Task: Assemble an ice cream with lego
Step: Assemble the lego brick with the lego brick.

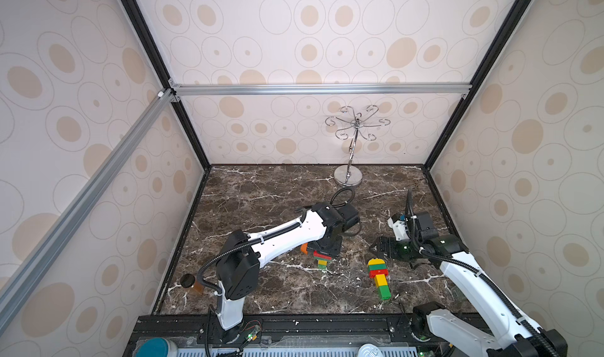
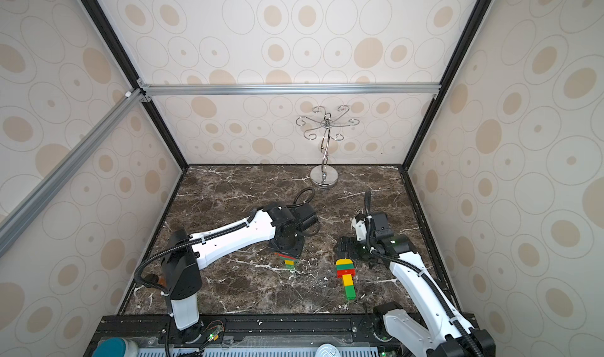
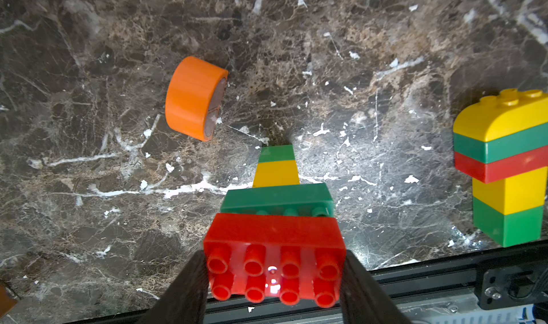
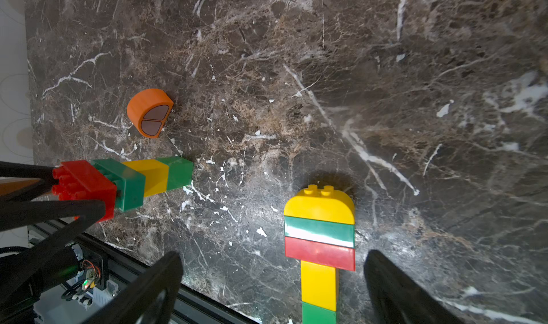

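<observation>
My left gripper [image 3: 274, 266] is shut on a red oblong lego brick [image 3: 274, 242], gripped by its short ends. This brick tops a stack [image 1: 322, 261] of a green oblong, a yellow square and a green square brick; the green oblong's studs still show under it. An orange domed piece [image 3: 192, 97] lies on its side just beside the stack. To the right a second stack [image 1: 378, 273] lies flat: yellow dome, green, red, yellow, green. My right gripper [image 4: 272, 257] hangs open over it, a finger on either side, touching nothing.
A silver hooked stand [image 1: 349, 175] rises at the back of the marble table [image 1: 261, 192]. Patterned walls close in three sides. A black rail [image 1: 294, 322] runs along the front edge. A small dark round object [image 1: 188, 280] sits at the front left.
</observation>
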`<state>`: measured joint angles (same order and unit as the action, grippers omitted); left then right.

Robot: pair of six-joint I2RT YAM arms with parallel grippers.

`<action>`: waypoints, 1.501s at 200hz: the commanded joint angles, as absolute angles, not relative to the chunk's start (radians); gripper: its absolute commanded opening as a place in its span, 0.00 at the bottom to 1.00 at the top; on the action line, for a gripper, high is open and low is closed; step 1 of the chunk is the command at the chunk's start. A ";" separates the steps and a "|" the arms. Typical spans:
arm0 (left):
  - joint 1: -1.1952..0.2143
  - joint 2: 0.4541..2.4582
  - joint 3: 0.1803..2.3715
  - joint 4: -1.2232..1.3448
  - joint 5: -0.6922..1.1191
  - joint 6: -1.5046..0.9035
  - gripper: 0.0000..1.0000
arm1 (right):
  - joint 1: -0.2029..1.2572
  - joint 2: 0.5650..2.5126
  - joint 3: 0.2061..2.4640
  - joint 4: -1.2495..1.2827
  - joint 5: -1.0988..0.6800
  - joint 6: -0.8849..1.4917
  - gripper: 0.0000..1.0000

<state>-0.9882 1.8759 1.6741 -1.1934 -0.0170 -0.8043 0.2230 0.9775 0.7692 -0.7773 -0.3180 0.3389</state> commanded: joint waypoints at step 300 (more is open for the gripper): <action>-0.961 1.976 1.786 -1.283 0.033 -0.779 0.40 | 0.216 0.967 0.756 -0.773 -0.332 0.328 0.98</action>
